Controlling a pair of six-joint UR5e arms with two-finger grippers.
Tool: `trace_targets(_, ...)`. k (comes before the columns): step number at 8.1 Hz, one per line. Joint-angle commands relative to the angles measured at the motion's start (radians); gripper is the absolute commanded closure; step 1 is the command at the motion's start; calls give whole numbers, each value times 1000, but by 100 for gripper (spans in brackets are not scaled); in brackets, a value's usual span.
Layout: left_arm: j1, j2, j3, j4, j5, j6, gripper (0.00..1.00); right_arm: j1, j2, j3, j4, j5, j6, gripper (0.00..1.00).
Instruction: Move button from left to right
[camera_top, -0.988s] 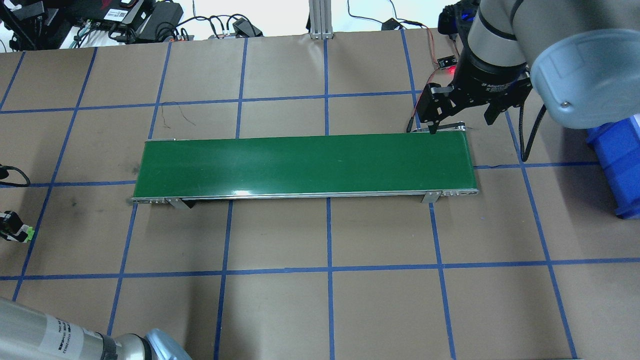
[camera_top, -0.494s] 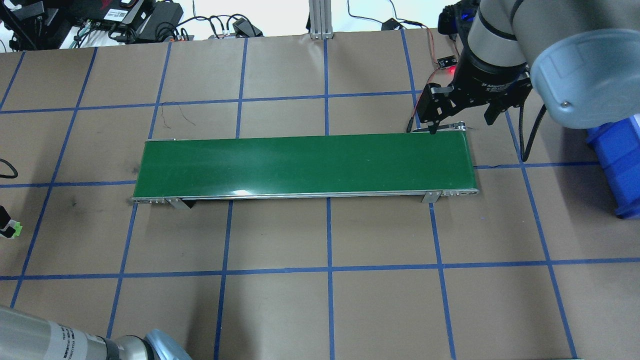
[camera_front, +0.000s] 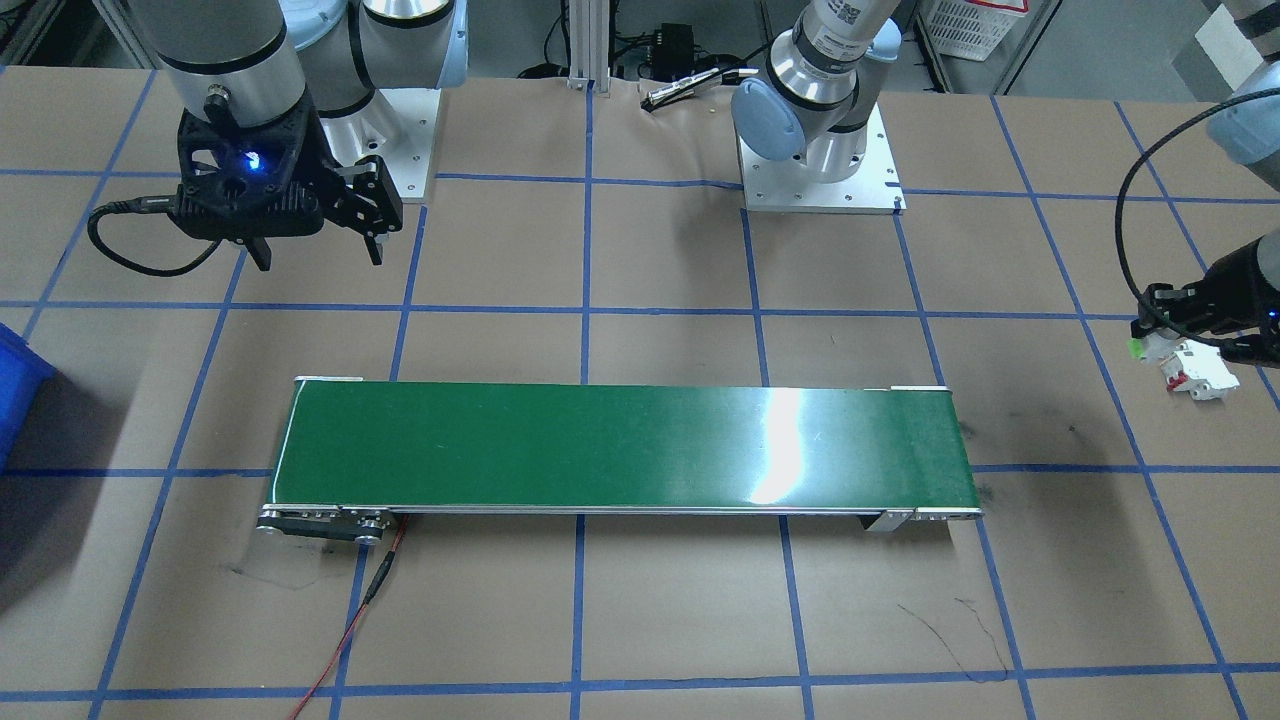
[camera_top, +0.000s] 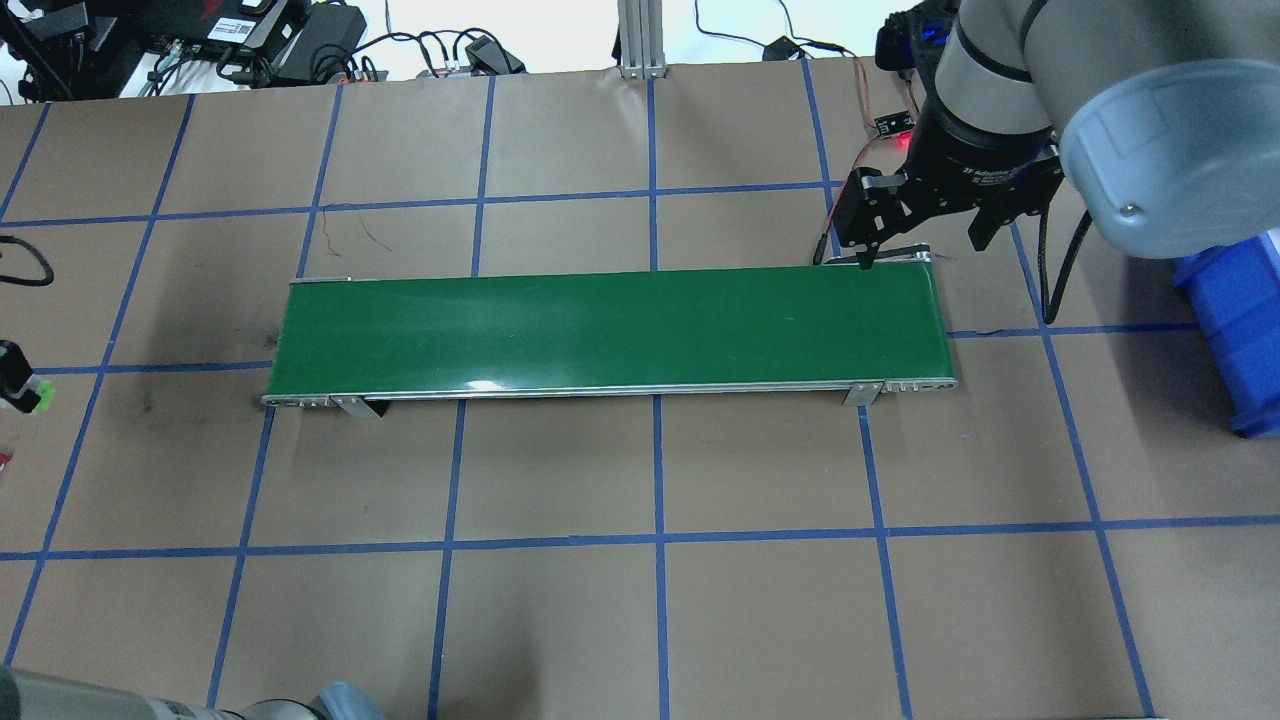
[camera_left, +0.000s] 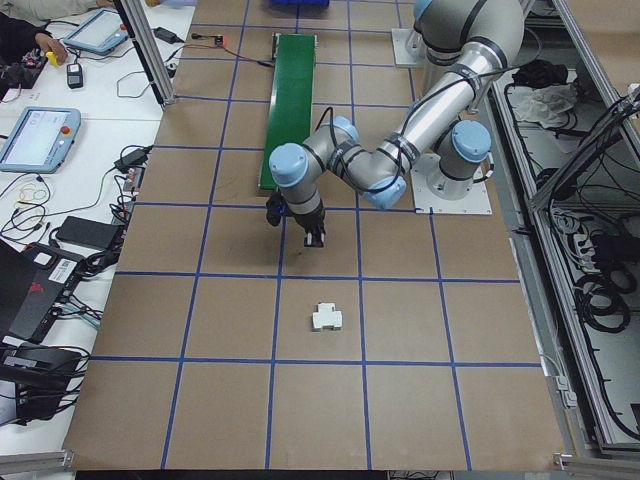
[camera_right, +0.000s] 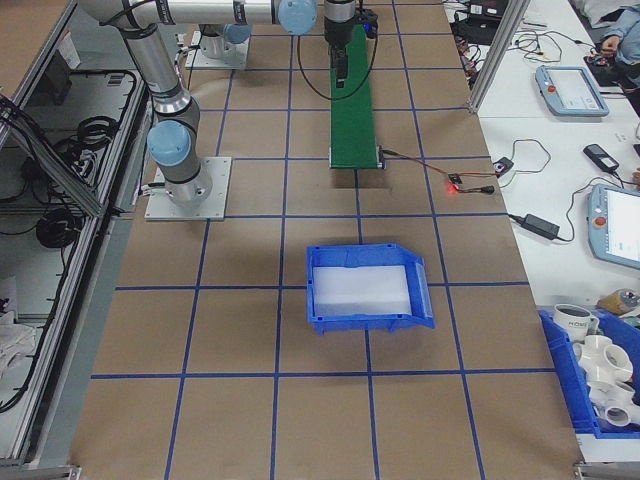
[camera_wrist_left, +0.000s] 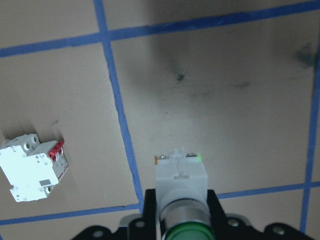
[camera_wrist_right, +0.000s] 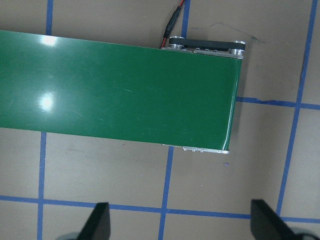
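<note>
Button (camera_wrist_left: 180, 182) clamped between the left claw's (camera_wrist_left: 177, 220) fingers, green cap nearest the wrist, right claw (camera_wrist_right: 180, 222) spread wide, empty

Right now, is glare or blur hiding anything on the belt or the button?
Front-facing view: a bright glare streak on the green belt, right of centre. Overhead view: only a small glint at its near edge. Left wrist view: the button is soft, its green cap cut by the frame; the circuit breaker is overexposed.

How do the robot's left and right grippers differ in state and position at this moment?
The left gripper is shut on the button, lifted over bare table; the right gripper is open and empty. The left gripper hangs beyond the conveyor belt's end, near the circuit breaker; the right gripper hovers beside the belt's opposite end. Both point downward.
</note>
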Motion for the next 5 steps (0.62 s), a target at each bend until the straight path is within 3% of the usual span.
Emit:
trace_targets(1,-199,74,10,-33,-10,-183,100,0,0,0,0,-2,-2,0)
trace_targets(5,-414,65,6,-33,-127,-454,100,0,0,0,0,0,1,0)
